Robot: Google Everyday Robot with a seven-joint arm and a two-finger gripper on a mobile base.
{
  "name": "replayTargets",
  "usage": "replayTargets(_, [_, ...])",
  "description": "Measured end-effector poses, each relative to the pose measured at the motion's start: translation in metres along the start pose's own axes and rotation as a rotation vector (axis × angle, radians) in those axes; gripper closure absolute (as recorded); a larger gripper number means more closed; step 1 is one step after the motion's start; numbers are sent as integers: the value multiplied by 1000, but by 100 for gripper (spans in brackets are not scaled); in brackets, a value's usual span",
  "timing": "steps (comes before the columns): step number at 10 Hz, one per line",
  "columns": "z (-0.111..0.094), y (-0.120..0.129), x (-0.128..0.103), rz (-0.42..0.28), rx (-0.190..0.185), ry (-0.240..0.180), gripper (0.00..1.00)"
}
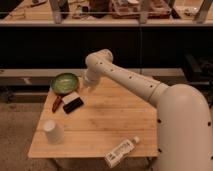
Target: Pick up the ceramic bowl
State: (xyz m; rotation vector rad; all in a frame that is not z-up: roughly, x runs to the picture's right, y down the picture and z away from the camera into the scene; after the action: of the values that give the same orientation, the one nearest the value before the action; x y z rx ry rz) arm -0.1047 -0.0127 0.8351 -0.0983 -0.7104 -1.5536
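The ceramic bowl (64, 83), green inside with a darker rim, sits at the back left corner of the wooden table (105, 120). My white arm reaches in from the right, and its gripper (83, 86) is above and just right of the bowl. The bowl rests on the table.
A black-and-white block (72, 102) and a small red item (56, 103) lie just in front of the bowl. An upside-down white cup (53, 131) stands near the front left, and a plastic bottle (121, 150) lies at the front edge. Dark shelving runs behind the table.
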Motion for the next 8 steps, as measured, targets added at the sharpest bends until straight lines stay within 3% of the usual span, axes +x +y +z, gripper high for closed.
replayTargets(3, [9, 0, -4, 8, 23, 1, 55])
replayTargets(8, [22, 3, 40, -1, 52, 13, 55])
